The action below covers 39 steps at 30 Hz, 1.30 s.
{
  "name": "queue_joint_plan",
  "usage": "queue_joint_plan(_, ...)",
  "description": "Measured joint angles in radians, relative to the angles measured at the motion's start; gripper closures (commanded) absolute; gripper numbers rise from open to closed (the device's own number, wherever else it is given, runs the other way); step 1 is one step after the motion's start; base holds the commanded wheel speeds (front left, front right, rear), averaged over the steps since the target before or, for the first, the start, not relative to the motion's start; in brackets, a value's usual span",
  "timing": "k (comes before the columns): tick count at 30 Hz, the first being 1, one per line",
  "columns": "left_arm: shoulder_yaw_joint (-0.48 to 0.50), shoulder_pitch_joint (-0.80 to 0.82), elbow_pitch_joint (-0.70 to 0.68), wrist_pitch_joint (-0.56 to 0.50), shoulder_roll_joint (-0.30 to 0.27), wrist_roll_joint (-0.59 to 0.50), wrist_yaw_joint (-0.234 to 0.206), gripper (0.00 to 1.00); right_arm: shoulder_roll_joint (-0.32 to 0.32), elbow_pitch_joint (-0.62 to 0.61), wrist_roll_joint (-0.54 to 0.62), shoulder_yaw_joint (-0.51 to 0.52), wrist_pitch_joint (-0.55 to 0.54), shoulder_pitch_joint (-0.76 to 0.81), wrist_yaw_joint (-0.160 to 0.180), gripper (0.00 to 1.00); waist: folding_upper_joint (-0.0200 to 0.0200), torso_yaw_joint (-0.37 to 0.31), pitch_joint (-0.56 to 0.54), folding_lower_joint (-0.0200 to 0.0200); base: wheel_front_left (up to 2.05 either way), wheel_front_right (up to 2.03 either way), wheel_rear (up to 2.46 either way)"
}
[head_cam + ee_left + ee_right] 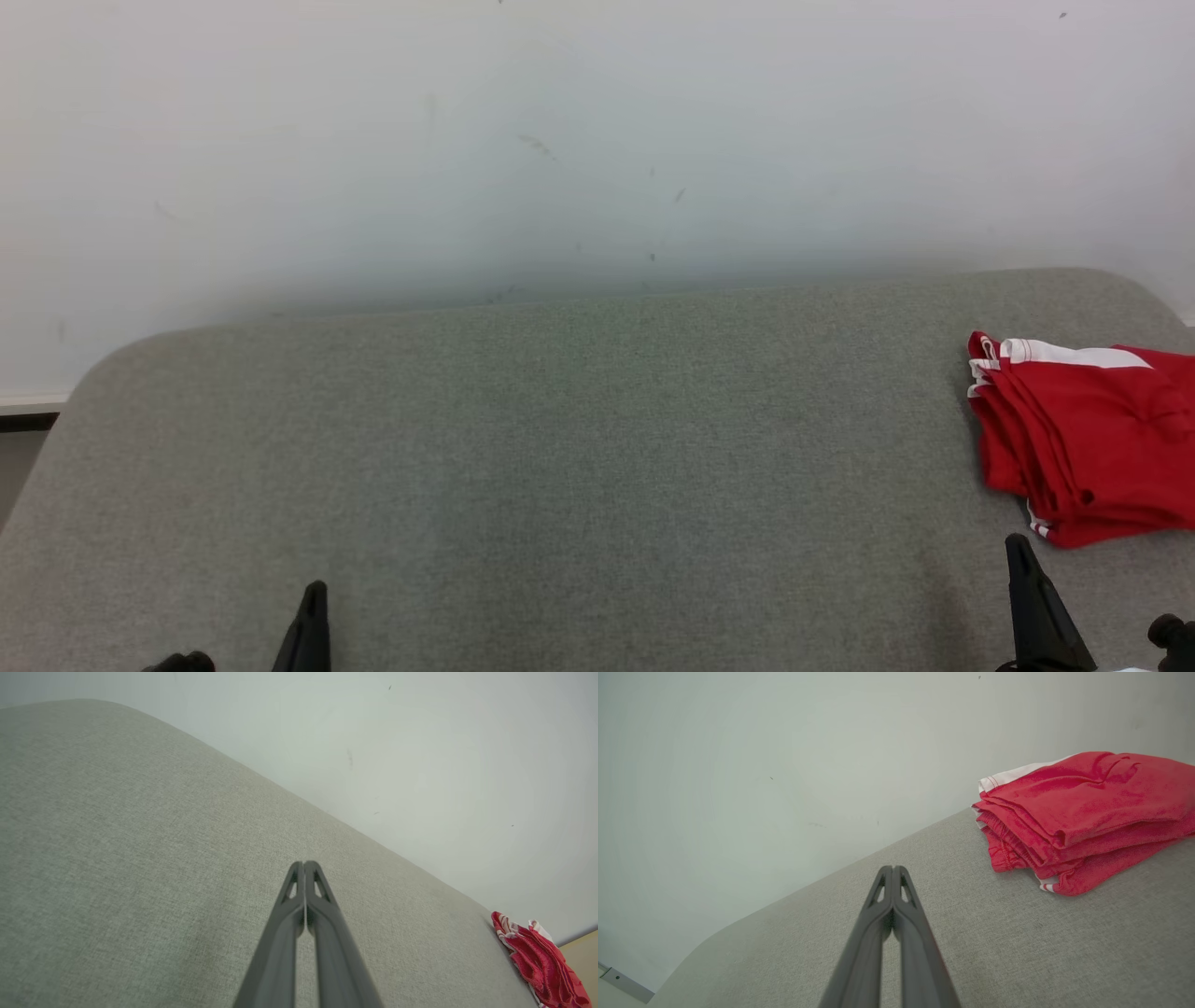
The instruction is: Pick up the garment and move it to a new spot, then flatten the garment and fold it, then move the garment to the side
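Grey surface (560,448) | 1 folded red garment (1083,439) — right | left fingers (278,952), right fingers (864,952) — both closed, empty

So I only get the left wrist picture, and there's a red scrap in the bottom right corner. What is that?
Observer: A red-and-white garment, folded into a layered stack. The right wrist view shows it well.
Operator: Is the other claw holding it?
Observer: No. The right gripper is shut on nothing, with its tips short of the stack and apart from it.
Operator: Where does it sit on the whole surface?
Observer: In the head view it lies at the right end of the grey padded surface, ahead of the right gripper. The picture's edge cuts it off.
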<state>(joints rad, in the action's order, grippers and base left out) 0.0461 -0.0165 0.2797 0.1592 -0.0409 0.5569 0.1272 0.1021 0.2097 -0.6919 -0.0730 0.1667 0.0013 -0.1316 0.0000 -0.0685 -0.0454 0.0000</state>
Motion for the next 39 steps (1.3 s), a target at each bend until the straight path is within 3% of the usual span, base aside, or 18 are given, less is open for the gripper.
queue_joint_plan(39, 0.032, 0.059, -0.017, -0.132, -0.002, 0.512, 0.0, 1.0, -0.018, 0.016, -0.449, 0.082, -0.13, -0.048, 0.0, 1.0, 0.0, 0.025, 0.018, 0.0001, 0.0, 0.0, 0.0)
